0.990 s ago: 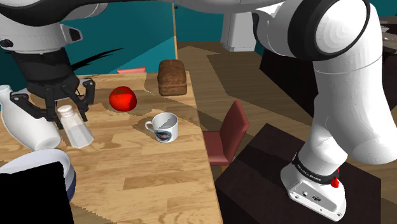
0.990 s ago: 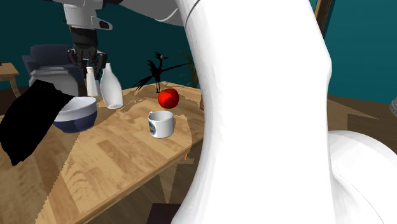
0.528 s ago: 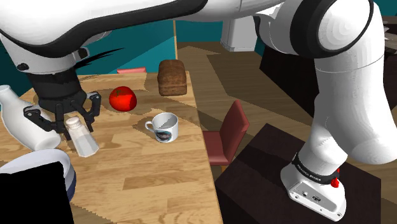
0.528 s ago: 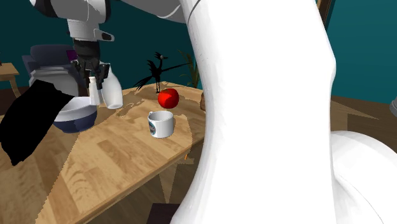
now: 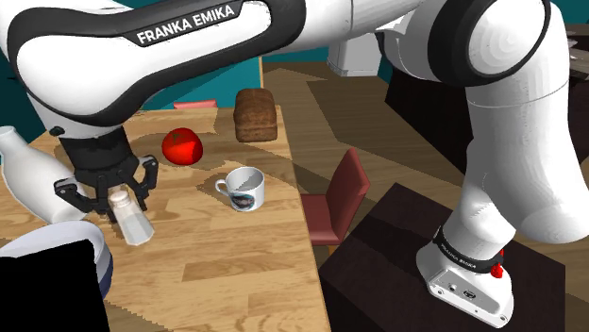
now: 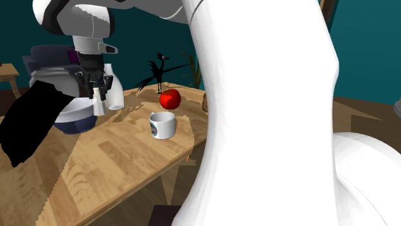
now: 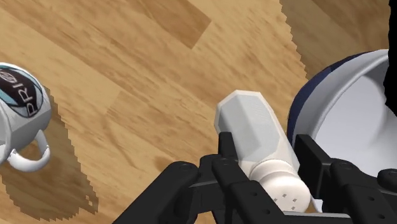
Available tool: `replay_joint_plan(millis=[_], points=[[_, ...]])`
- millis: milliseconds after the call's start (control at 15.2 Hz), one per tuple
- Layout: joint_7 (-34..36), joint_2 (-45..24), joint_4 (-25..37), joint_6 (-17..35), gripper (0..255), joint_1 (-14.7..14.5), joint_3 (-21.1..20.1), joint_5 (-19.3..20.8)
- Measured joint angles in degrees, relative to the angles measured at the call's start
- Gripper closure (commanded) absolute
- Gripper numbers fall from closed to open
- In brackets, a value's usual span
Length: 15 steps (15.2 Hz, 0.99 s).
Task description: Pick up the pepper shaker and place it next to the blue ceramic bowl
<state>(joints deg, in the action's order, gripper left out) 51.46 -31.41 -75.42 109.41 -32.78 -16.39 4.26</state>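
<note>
Gripper (image 7: 267, 153): black fingers were clasped on the pepper shaker's neck, one on each side.
Pepper shaker (image 7: 254, 133): faceted, pale grey, with a white perforated cap. It was held upright, just beside the bowl (whether its base met the wood, I cannot tell).
Bowl (image 7: 299, 108): round, dark blue outside and white inside, partly behind a black area.
Table (image 5: 217, 264): light wood planks with visible grain.
Mug (image 5: 244, 189): white and glossy with a printed band, well apart from the shaker.
Bottle (image 5: 33, 184): smooth, white, upright.
Red fruit (image 5: 182, 146): round and shiny.
Loaf (image 5: 256, 115): brown and rough — at the far edge.
Change: a second ago the shaker hung higher beside the bottle — it had since come down towards the bowl.
</note>
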Motion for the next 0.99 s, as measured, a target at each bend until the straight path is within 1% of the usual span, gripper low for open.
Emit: replay_joint_plan(millis=[858, 990], points=[[0.01, -2.2, -6.88, 8.99, 255, 0.18, 0.43, 0.58], [0.02, -2.51, -6.97, 9.38, 255, 0.14, 0.47, 0.65]])
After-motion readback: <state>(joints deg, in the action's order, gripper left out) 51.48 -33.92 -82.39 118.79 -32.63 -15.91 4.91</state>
